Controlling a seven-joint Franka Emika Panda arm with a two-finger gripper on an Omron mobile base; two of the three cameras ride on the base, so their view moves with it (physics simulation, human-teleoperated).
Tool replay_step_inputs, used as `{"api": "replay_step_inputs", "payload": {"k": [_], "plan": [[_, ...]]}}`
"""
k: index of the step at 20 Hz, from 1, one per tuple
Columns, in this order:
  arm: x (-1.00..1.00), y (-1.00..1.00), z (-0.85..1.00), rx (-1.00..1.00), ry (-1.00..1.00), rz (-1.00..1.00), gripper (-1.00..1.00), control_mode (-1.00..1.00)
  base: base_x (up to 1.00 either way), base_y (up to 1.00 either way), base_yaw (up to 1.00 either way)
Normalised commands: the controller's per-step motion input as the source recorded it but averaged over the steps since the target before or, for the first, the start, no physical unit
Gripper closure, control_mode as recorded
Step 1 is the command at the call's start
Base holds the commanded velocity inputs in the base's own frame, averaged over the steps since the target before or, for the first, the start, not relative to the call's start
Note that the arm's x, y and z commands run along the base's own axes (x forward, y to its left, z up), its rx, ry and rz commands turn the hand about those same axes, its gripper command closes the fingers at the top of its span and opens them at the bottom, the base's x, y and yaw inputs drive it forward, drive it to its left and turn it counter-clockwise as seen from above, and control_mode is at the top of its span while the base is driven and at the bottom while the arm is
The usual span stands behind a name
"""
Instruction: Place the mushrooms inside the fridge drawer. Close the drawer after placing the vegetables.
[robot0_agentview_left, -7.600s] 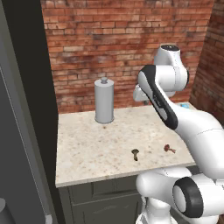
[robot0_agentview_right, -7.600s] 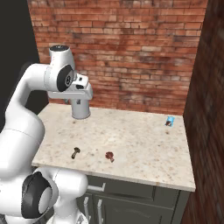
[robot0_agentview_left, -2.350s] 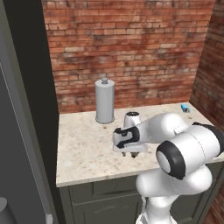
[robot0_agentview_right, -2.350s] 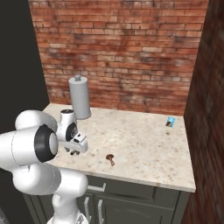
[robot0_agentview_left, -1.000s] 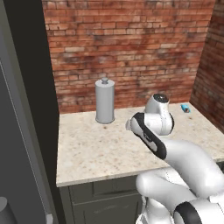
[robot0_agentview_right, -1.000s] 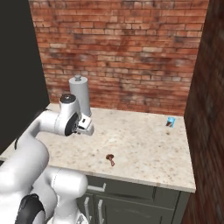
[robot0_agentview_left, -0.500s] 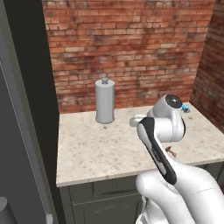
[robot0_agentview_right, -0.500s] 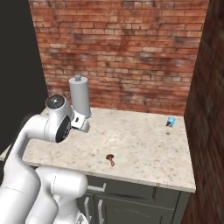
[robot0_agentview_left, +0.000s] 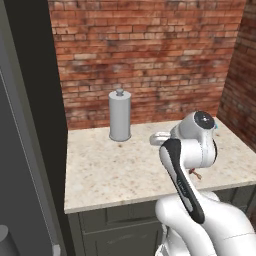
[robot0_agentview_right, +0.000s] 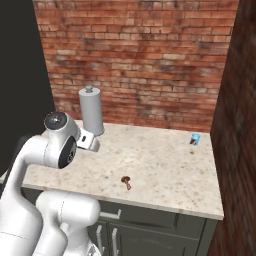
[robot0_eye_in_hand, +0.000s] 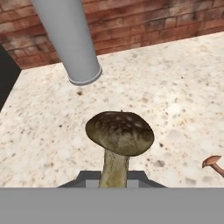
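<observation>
Counter bare near canister (robot0_eye_in_hand: 65, 39).

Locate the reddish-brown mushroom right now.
The reddish-brown mushroom lies on the speckled counter near its front edge, right of the arm in the right base view and well in front of the grey canister.

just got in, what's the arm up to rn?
The hand is shut on the dark olive-brown mushroom, gripping it by the stem and holding it lifted above the counter. The reddish-brown mushroom lies on the counter, not yet picked up. The grey canister stands at the back by the brick wall. The hand view also shows the canister and the second mushroom off to the side.
</observation>
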Motion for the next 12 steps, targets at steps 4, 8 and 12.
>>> {"api": "replay_step_inputs", "payload": {"k": [4,8,12], "plan": [[-0.03,0.08,0.00,0.00,0.00,0.01,1.00,-1.00,0.00,0.00,0.00],[-0.01,0.01,-0.02,-0.01,0.08,0.00,1.00,-1.00,0.00,0.00,0.00],[-0.33,-0.24,0.00,0.00,0.03,-0.04,1.00,-1.00,0.00,0.00,0.00]]}}
